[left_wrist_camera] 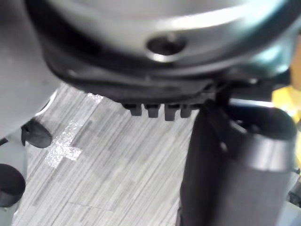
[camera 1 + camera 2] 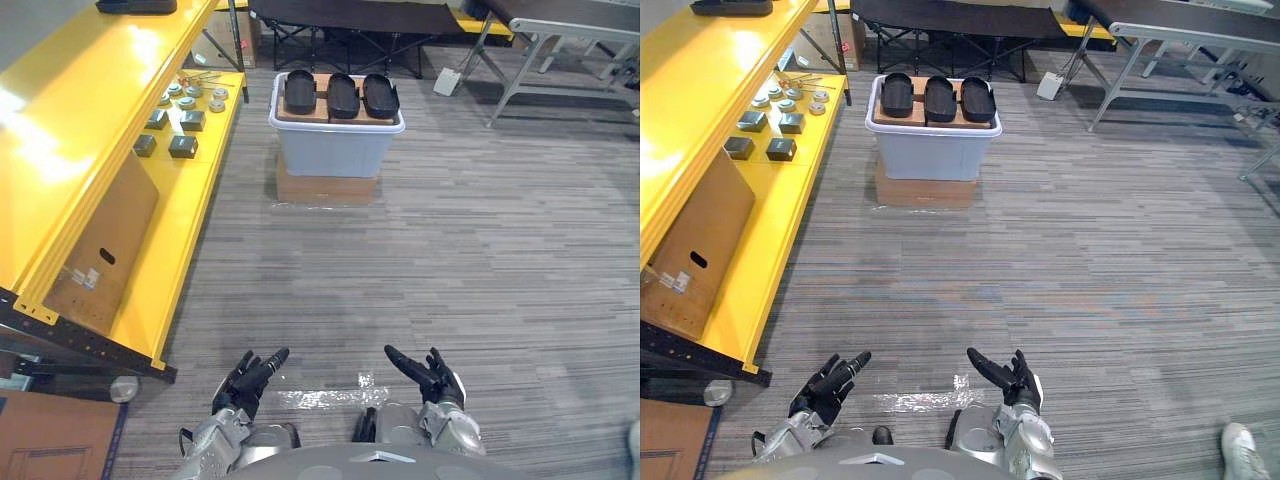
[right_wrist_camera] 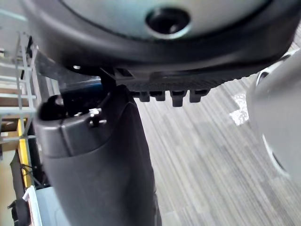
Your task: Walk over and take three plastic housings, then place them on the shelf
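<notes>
Left eye view: left hand (image 2: 250,378) and right hand (image 2: 430,375) low over the grey striped floor (image 2: 480,260), side by side and apart, fingers extended and loosely spread, nothing in either. Shiny tape patch (image 2: 325,397) on the floor between the two hands. Three plastic housings (image 2: 343,96), black and oval, lie in a row on a pale storage bin (image 2: 335,148), which stands on a flat cardboard box (image 2: 325,188). This stack is well ahead of both hands, roughly on the line between them. Yellow shelf (image 2: 100,130) runs ahead on the outer side of the left hand, well apart from it. Small metal parts (image 2: 183,146) sit on its lower deck, level with the bin and off toward the left hand's side. Right eye view: same layout, both hands empty with straight fingers. A person's shoe (image 2: 1243,445) sits on the floor beyond the right hand's outer side. Left wrist view: left fingertips (image 1: 155,110) in a short row, thumb (image 1: 235,179) beside them, bare carpet and tape past them, nothing gripped. Right wrist view: right fingertips (image 3: 171,96) in a row, thumb (image 3: 103,165) alongside, carpet beyond, palm empty.
</notes>
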Motion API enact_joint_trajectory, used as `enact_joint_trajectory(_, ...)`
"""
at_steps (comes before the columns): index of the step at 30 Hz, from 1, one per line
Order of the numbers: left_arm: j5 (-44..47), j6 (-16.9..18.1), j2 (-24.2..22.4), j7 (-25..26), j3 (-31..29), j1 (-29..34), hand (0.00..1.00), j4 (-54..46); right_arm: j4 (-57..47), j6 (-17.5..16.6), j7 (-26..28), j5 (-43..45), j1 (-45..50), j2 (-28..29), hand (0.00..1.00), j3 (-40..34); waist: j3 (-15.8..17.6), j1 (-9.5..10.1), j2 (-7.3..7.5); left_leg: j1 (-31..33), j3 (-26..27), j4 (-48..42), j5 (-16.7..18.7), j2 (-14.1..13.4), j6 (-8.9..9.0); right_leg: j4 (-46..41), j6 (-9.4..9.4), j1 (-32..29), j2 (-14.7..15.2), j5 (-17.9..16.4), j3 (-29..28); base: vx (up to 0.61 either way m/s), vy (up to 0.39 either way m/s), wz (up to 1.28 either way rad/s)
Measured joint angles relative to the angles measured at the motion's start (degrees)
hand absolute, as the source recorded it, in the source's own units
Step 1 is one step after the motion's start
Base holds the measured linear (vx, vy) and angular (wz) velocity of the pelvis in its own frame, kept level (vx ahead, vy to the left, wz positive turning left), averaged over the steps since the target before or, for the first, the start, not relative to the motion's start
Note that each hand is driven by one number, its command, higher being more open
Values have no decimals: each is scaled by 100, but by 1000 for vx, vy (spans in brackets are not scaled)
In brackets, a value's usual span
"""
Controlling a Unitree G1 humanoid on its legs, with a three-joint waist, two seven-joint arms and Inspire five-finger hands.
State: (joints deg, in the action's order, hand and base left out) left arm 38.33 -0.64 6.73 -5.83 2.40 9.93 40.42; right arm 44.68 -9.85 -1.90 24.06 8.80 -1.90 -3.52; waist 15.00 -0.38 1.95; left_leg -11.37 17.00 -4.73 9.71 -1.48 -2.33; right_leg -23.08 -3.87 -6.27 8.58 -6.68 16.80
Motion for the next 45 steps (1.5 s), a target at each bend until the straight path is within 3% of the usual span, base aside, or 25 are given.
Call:
enact_joint_trajectory(3,1,-107,47,105,5,-133,100,-10,-12,-89,33,-20,187,8,100,82,49,-8,105,-27,-56,-165,171,-102,140,912,-155,-141,-215,174,47,169,-61,8)
enact_joint_trajectory(6,2,-84,111,191,3,-85,100,-26,-11,-125,37,-1,323,-12,100,69,48,2,188,-181,-1,-574,575,-102,374,1013,224,-168,-148,417,99,262,-151,-4)
enact_joint_trajectory(7,1,-78,97,215,9,-23,100,-26,-10,-166,77,7,322,-58,100,71,9,-11,100,-246,-7,-753,832,-204,547,684,481,-214,-158,559,110,330,-203,-3)
enact_joint_trajectory(10,28,-68,17,254,169,159,100,-4,-13,-180,141,-68,269,-316,100,85,-266,-54,-316,-196,-4,-1342,1187,-682,856,315,771,-233,-472,310,319,424,-214,2)
enact_joint_trajectory(11,30,-69,4,252,171,160,100,41,0,-180,127,-69,181,-372,100,76,-262,-66,-398,95,-53,-2017,1154,-855,917,301,810,-192,-533,207,342,448,-195,-6)
enact_joint_trajectory(12,56,41,-103,200,109,119,100,20,-20,-187,132,-74,49,-504,100,124,-237,-65,-505,803,-156,-3601,711,-1204,985,445,908,44,-647,169,330,457,-205,-5)
enact_joint_trajectory(14,190,75,-171,53,57,103,100,0,-26,-185,115,-76,-118,-626,100,179,-157,-54,-619,1432,-399,-5002,633,-1417,875,899,970,623,-864,128,313,476,-156,-10)
enact_joint_trajectory(16,212,80,-196,-78,-1,99,100,-148,-27,-189,74,-128,-187,-646,100,194,-128,71,-561,1768,-547,-4970,709,-1087,754,1245,1022,1142,-876,93,199,416,-102,-32)
enact_joint_trajectory(19,196,170,-297,-252,-22,199,100,-588,-24,-213,-14,-314,-564,-686,100,247,-69,339,-499,2385,-540,-3176,617,-514,716,1679,989,1517,-873,114,-204,324,-19,-68)
enact_joint_trajectory(21,195,202,-303,-275,-33,195,100,-705,-9,-221,-148,-363,-782,-690,100,317,77,417,-494,2501,-605,-1233,-156,-207,764,1912,882,1865,-872,49,-441,400,75,-56)
enact_joint_trajectory(24,187,289,-370,-343,-19,197,100,-724,36,-221,-266,-572,-768,-761,100,413,99,463,-616,2463,-738,-203,-748,-245,872,1917,614,2266,-990,-322,-666,355,181,-39)
enact_joint_trajectory(25,173,294,-317,-464,-49,189,100,-728,92,-210,-261,-558,-733,-726,100,432,92,495,-556,2380,-694,-333,-1211,-289,688,1593,588,2387,-906,-805,-805,414,291,-41)
enact_joint_trajectory(26,159,294,-277,-492,-50,193,100,-760,120,-205,-252,-558,-732,-694,100,456,81,514,-383,2378,-596,-453,-1330,-193,589,1385,558,2346,-758,-1027,-863,357,262,-40)
enact_joint_trajectory(27,151,291,-107,-508,-54,212,100,-852,178,-205,-215,-559,-720,-634,100,491,25,540,-71,2358,-456,-640,-1340,-1,447,1095,493,2288,-452,-1323,-885,450,184,-47)
enact_joint_trajectory(28,154,308,23,-507,-45,190,100,-887,205,-213,-112,-560,-674,-634,100,509,-10,552,107,2333,-294,-911,-1229,157,201,16,325,1991,-168,-1588,-871,469,181,-45)
enact_joint_trajectory(29,154,305,34,-492,-69,160,100,-806,226,-214,-79,-560,-751,-651,100,523,25,555,134,2284,-247,-1015,-1139,217,-89,-828,225,1677,0,-1556,-794,496,189,-22)
enact_joint_trajectory(30,155,300,43,-416,-50,75,100,-729,242,-216,-59,-557,-717,-623,100,533,32,438,190,2094,-269,-990,-958,371,-230,-2196,-40,1046,411,-1014,-623,479,248,6)
enact_joint_trajectory(32,157,313,24,-305,88,64,100,-738,276,-201,70,-555,-655,-604,100,622,65,387,159,1724,-282,-950,-723,431,-244,-3020,130,516,732,-1118,-414,487,230,12)
enact_joint_trajectory(34,158,313,47,-248,136,71,100,-740,269,-174,201,-500,-585,-543,100,731,89,330,77,1344,-405,-848,-610,409,-283,-2418,140,371,696,-1182,-176,405,110,24)
enact_joint_trajectory(37,174,310,48,-171,229,-267,100,-739,260,-174,264,-443,-600,-444,100,742,153,343,-90,1084,-757,-593,-543,285,-197,-160,-272,56,325,-902,-177,399,25,54)
enact_joint_trajectory(39,213,314,89,-157,220,-401,100,-737,255,-180,358,-327,-634,-437,100,722,167,346,-108,1024,-956,-596,-430,288,-22,1228,-532,-180,240,-117,-470,291,-69,56)
enact_joint_trajectory(41,222,314,113,-143,204,-325,100,-751,254,-190,387,-333,-589,-437,100,670,165,351,-84,788,-1128,-659,-227,327,134,1432,-455,-116,263,403,-594,295,-196,64)
enact_joint_trajectory(43,349,323,132,-150,113,-159,100,-854,253,-203,398,-325,-492,-436,100,671,72,356,41,798,-1340,-969,181,393,214,1359,-158,-39,262,680,-649,290,-298,64)
enact_joint_trajectory(44,443,320,102,-145,108,-80,100,-835,250,-207,356,-320,-512,-476,100,610,53,346,-67,900,-1504,-1349,481,297,272,1069,-41,-81,209,896,-580,270,-323,46)
enact_joint_trajectory(45,451,318,23,-145,116,1,100,-789,246,-208,281,-316,-531,-534,100,557,40,356,-264,943,-1585,-1593,683,108,357,885,121,-73,73,732,-476,380,-384,45)
